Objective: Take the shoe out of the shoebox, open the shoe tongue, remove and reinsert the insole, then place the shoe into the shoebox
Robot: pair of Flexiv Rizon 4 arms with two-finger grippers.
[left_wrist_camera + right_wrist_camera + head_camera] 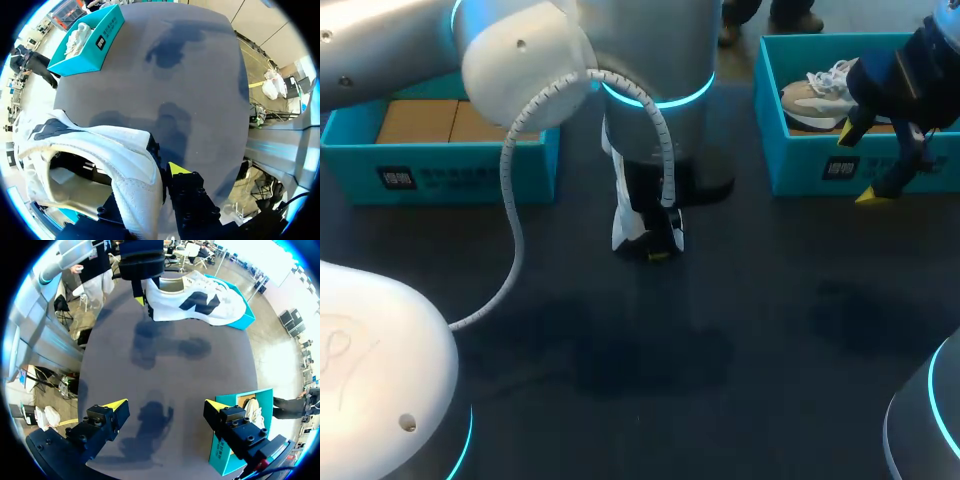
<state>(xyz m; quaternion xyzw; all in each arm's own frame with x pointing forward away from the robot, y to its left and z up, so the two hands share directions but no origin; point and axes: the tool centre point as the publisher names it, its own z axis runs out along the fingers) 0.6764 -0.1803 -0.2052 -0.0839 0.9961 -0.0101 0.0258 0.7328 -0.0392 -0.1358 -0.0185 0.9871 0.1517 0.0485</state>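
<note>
the left arm (440, 45) comes in from the upper left of the head view, with a ribbed cable (510, 200) looping down from its wrist. its left claw (655, 250) hangs just above the middle of the frame, clamped on the white shoe (623, 205). the shoe is held up off the dark counter (770, 300), and a shadow lies on the counter below it.

in the left wrist view the claw grips the padded heel collar of the shoe (100, 165). one yellow tip (177, 169) shows just outside the collar, while the other is hidden behind the fabric. the right wrist view shows the same shoe (200, 300) hanging side-on from its heel end, with a dark mark on its side.

the right claw (860, 165) is at the upper right of the head view, over the front wall of the right shoebox (800, 160). its fingers are spread wide with nothing between them. in its own wrist view the two yellow tips of the right claw (165, 407) stand well apart above bare counter, one finger just over a corner of that teal box (227, 455).

a second shoe (820, 95), pale with white laces, lies inside the right shoebox. the left shoebox (440, 160) sits at the upper left of the head view, well apart from the held shoe, with a brown cardboard insert (420, 120) inside.
</note>
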